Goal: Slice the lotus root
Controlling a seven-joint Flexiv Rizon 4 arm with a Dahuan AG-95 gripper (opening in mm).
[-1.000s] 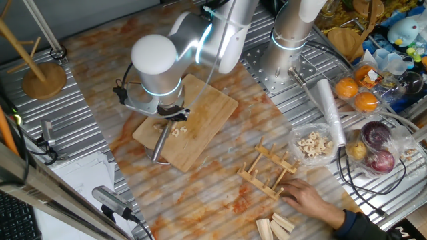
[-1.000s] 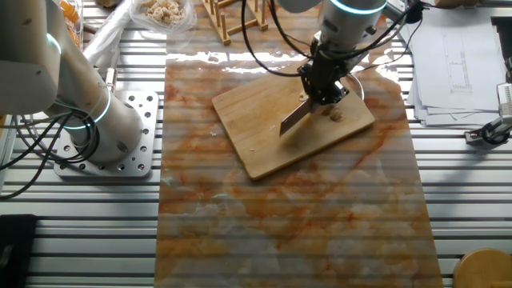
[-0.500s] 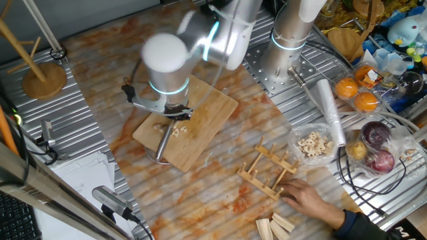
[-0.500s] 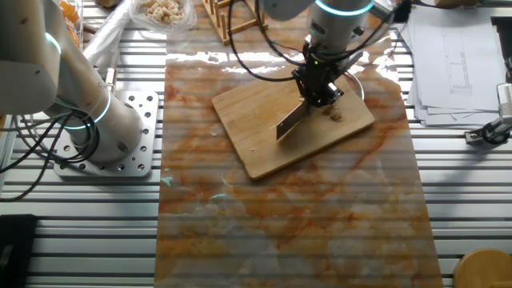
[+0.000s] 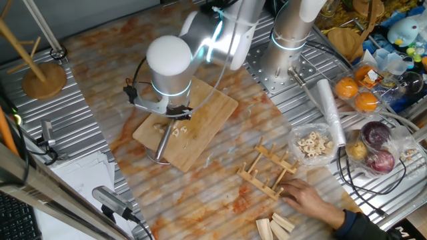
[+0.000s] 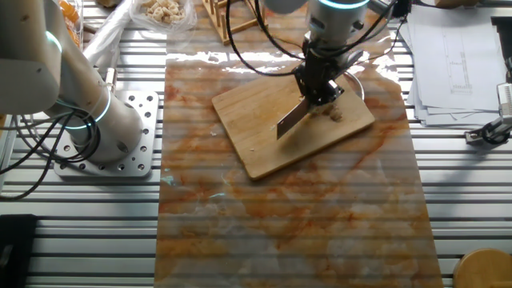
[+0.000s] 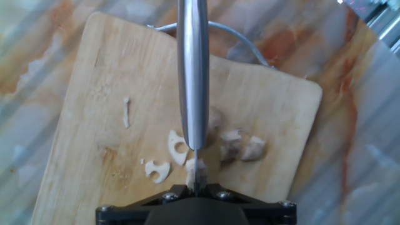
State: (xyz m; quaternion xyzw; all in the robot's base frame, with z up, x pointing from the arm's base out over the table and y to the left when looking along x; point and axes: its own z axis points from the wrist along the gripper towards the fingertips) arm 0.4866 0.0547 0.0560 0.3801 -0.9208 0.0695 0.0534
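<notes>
A marbled orange-and-white mat (image 6: 288, 216) covers the middle of a ribbed metal table (image 6: 80, 224). A wooden cutting board (image 6: 264, 136) lies tilted on the mat. Near it on the mat stands a wooden rack (image 5: 267, 172), with pale wooden blocks (image 5: 275, 228) close by. Off the mat, the table carries a round wooden stand base (image 5: 44, 80), sheets of paper (image 6: 452, 56) and a clear bag of holed slices (image 5: 315, 145).

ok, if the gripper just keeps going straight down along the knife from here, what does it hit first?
Most likely the lotus root pieces on the cutting board. The gripper holds the knife with the blade over them, so the edge meets root first, then board. How high the blade is cannot be told.
</notes>
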